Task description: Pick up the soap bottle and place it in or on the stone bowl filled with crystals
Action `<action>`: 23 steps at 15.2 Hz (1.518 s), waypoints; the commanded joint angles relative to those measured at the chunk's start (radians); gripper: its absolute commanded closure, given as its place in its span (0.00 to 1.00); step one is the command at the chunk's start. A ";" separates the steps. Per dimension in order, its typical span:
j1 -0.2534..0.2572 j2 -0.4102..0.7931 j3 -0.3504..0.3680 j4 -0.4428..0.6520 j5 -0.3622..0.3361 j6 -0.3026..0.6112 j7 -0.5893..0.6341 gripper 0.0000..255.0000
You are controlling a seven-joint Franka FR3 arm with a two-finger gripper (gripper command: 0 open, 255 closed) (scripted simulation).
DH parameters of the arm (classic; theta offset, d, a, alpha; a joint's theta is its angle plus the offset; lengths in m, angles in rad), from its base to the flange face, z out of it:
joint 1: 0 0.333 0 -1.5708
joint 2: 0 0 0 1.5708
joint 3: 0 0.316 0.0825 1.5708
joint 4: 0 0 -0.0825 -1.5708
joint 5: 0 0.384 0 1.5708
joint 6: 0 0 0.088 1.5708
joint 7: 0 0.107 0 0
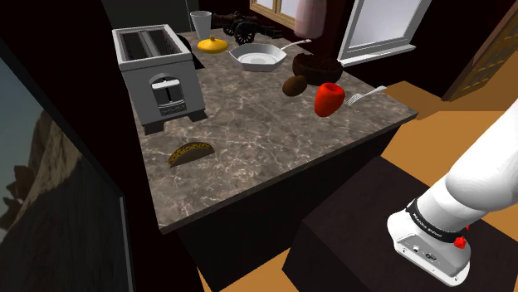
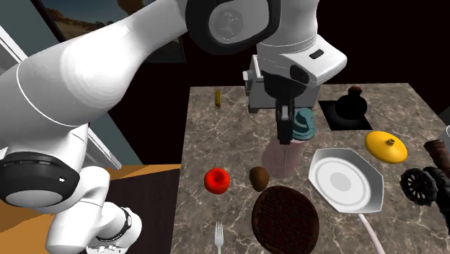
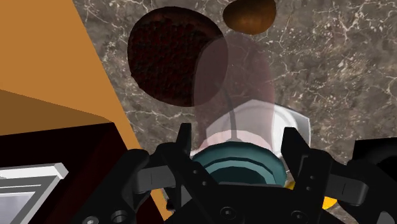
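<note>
As the gripper (image 3: 237, 143) holds it, soap bottle (image 3: 240, 76) seems translucent pink.

The soap bottle (image 2: 291, 150) is pink and teal, the bowl (image 2: 284, 220) dark brown.

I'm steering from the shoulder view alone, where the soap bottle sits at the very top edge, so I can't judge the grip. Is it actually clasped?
Observer: Yes. In the wrist view the gripper is shut on the soap bottle, its black fingers pressing the teal collar from both sides.
Operator: Is it lined up with the bowl?
Observer: Not centred. Seen along the gripper, its pink see-through body overlaps only the edge of the dark bowl; the rest lies over the marbled counter.
Operator: What's in the bowl?
Observer: The second exterior view looks into it: a rough, dark reddish filling.
</note>
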 commanded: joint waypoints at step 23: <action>-0.141 -0.075 -0.091 -0.262 0.065 0.215 -0.195 1.00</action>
